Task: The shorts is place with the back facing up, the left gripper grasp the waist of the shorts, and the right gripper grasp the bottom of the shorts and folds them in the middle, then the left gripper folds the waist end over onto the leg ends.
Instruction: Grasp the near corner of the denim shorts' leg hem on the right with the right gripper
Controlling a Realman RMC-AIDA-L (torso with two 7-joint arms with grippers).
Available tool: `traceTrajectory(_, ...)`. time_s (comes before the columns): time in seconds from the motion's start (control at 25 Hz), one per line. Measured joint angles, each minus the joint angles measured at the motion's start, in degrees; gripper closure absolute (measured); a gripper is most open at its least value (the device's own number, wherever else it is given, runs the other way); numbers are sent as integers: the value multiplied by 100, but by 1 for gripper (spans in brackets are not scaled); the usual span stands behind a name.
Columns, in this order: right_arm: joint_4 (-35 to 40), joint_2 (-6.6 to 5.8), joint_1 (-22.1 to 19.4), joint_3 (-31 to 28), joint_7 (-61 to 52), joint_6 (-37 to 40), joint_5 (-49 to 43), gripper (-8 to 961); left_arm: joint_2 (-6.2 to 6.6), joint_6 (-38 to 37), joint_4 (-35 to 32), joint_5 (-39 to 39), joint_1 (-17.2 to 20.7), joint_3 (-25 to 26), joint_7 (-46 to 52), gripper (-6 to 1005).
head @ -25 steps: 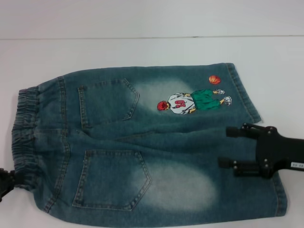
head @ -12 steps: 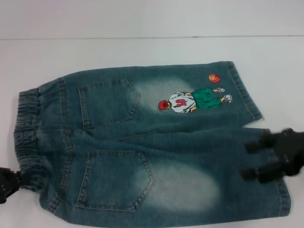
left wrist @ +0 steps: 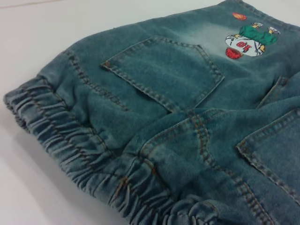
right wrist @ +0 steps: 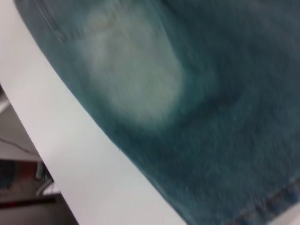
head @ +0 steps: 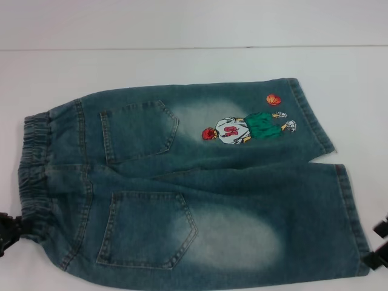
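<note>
From the head view, the shorts (head: 194,182) lie flat on the white table (head: 182,63), waist (head: 33,176) to the left. The left gripper (head: 7,231) touches the waistband's near corner; the right gripper (head: 379,242) sits beside the near leg hem (head: 351,212); the left's fingers are closed on the fabric, the right's are open. The left wrist view shows ruched elastic (left wrist: 93,164) and the pocket (left wrist: 164,72); the right wrist view only faded denim (right wrist: 187,108) short of the table edge.

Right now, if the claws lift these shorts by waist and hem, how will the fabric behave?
The shorts would probably sag between the grip points, since the denim already wrinkles flat on the table. The ruched waist likely stretches. The stitched leg hems probably hold shape better.
</note>
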State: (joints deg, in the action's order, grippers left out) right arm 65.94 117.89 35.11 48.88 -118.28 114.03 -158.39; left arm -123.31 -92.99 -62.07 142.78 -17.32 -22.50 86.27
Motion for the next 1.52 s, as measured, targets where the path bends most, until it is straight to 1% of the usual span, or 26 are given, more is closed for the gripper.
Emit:
traceTrajectory(0.16, -80, 12, 21, 388, -314, 8, -212, 42, 1, 26, 14, 54, -16, 0, -2, 954)
traceTrajectory(0.28, -151, 45, 18, 551, -423, 5, -296, 42, 1, 43, 28, 65, -23, 7, -3, 954)
traceTrajectory(0.56, -395, 110, 26, 572, -454, -44, -326, 42, 1, 145, 56, 71, -26, 5, -5, 953)
traceTrajectory(0.68, -405, 158, 32, 574, -438, -59, -290, 41, 1, 160, 63, 73, -31, 4, -3, 953)
traceTrajectory(0.84, -407, 179, 34, 577, -395, -146, -145, 41, 3, 196, 100, 74, -35, 0, -4, 954)
traceTrajectory(1.04, -539, 183, 40, 578, -374, -325, -44, 42, 18, 268, 144, 75, -42, 0, -5, 953)
traceTrajectory(1.28, -710, 182, 39, 596, -296, -298, 247, 42, 31, 347, 193, 77, -50, 0, -5, 953)
traceTrajectory(1.48, -739, 182, 14, 644, -420, -432, 272, 41, 44, 361, 203, 87, -75, 0, -11, 954)
traceTrajectory(1.52, -723, 182, 0, 650, -422, -441, 281, 61, 44, 365, 204, 87, -79, -2, -13, 954)
